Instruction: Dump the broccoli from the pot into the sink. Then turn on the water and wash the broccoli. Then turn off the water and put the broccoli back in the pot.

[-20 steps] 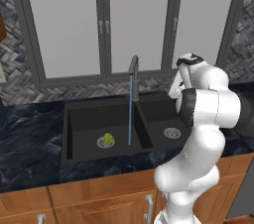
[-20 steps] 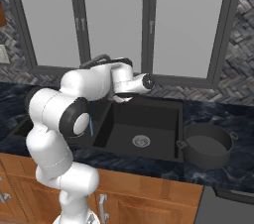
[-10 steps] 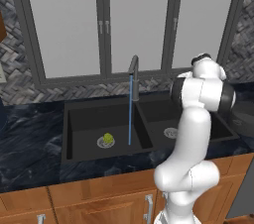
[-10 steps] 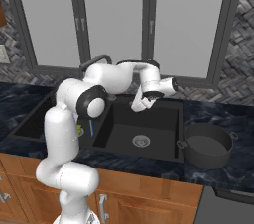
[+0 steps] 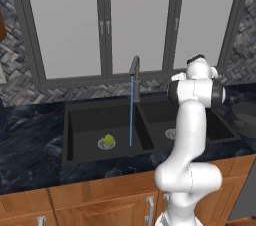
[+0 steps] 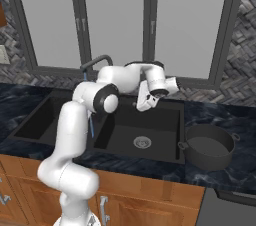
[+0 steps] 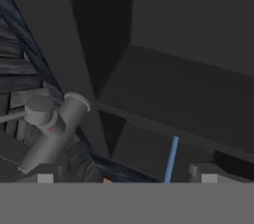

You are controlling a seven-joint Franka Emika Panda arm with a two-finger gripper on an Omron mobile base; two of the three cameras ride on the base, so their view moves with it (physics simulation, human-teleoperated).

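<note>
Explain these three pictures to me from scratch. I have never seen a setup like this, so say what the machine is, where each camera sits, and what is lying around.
This is a rendered kitchen. The white jointed machine is a robot arm on a base that can drive. Two pictures come from cameras on that base, behind the arm to its left and right. The third comes from a camera on the hand, looking along the gripper, which hangs above the right basin of the black double sink. It holds nothing that I can see, and it is open. Water runs from the faucet into the left basin, where the small yellow-green broccoli lies on the drain. The dark pot stands on the counter to the right of the sink.
</note>
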